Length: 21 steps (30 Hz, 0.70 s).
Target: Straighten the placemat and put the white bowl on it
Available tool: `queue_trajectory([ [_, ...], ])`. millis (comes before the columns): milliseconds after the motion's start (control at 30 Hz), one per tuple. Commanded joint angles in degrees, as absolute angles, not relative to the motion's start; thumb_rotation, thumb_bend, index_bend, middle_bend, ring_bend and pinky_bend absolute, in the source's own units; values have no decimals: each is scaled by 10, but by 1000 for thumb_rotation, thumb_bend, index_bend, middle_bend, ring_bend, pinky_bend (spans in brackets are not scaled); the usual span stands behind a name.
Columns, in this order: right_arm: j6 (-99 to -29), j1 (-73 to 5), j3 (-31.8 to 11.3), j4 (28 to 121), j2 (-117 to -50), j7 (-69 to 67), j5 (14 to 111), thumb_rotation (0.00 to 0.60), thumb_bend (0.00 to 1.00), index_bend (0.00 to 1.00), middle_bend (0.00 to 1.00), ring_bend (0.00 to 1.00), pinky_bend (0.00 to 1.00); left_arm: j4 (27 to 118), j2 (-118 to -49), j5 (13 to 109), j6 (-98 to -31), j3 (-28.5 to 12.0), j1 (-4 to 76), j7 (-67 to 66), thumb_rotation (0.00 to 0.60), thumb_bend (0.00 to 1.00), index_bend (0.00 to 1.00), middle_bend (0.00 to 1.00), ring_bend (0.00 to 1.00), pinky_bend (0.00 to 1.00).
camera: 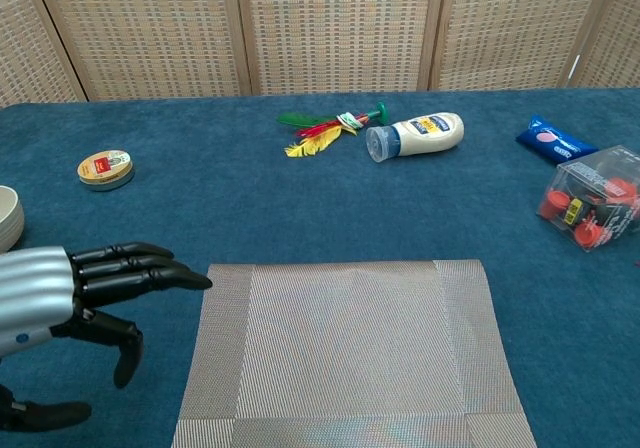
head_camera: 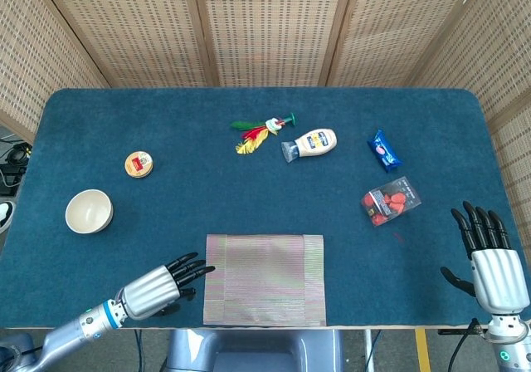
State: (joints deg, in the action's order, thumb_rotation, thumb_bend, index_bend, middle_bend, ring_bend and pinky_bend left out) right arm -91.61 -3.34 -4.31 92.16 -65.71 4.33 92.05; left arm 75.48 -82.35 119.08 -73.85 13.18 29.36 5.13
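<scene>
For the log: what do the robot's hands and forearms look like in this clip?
Both match. The left robot hand has a ribbed silver back and black fingers; behind it sits a silver wrist with a blue ring and a grey-blue forearm. The right robot hand has the same silver back and black fingers, on a silver wrist with a small teal mark. A loose black cable shows at the right wrist.

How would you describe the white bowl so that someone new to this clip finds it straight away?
Start at the blue table and go to its left side in the head view. There, below a small round orange tin, sits the white bowl, upright and empty. It is the only open, cream-white dish on the table, well away from the placemat and the left hand.
</scene>
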Motion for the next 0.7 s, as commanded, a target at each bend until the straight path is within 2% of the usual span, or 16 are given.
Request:
queue_trajectory([
  [33, -915, -34, -44, 921, -657, 43, 919, 600, 0, 0, 0, 0, 0, 716, -853, 1207, -748, 144, 294, 53, 600, 304, 498, 0, 0, 0],
  [400, -911, -35, -45, 921, -658, 46, 913, 600, 0, 0, 0, 0, 0, 631, -921, 1216, -768, 154, 290, 55, 600, 303, 478, 0, 0, 0],
  [700, -908, -36, -47, 919, -658, 47, 907, 600, 0, 0, 0, 0, 0, 610, -953, 1213, -753, 160, 299, 46, 600, 304, 451, 0, 0, 0],
])
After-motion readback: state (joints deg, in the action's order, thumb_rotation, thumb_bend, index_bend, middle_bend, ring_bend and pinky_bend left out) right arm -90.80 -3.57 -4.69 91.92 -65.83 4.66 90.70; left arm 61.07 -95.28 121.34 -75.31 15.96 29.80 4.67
